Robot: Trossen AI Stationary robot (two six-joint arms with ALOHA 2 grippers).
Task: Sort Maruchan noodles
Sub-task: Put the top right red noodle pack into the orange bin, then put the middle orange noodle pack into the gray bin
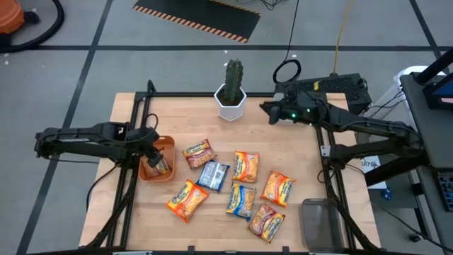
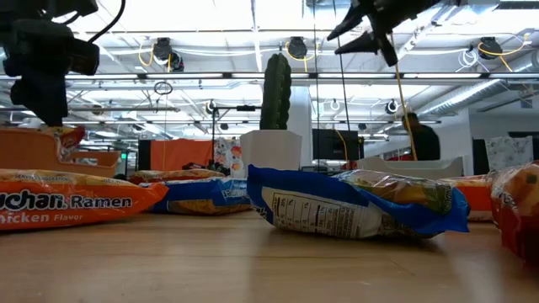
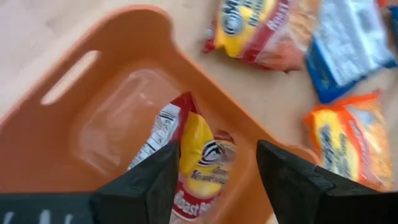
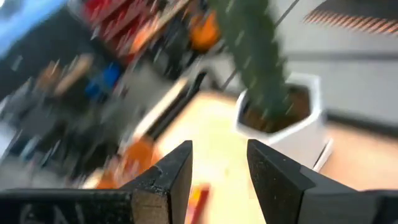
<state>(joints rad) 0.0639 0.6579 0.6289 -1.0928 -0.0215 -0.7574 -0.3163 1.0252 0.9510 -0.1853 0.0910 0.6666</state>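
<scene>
One red-and-yellow glossy ramen packet (image 3: 199, 165) lies in the orange plastic bin (image 1: 167, 146) at the wooden counter (image 1: 304, 163) edge, the left pincer (image 3: 214, 186) hanging over it, fingers apart. Seven flat packets (image 1: 245, 166) lie unsorted mid-counter. The right pincer (image 4: 217, 180) moves, empty, near the potted cactus (image 1: 231, 86). Packet flavours are mostly unreadable
</scene>
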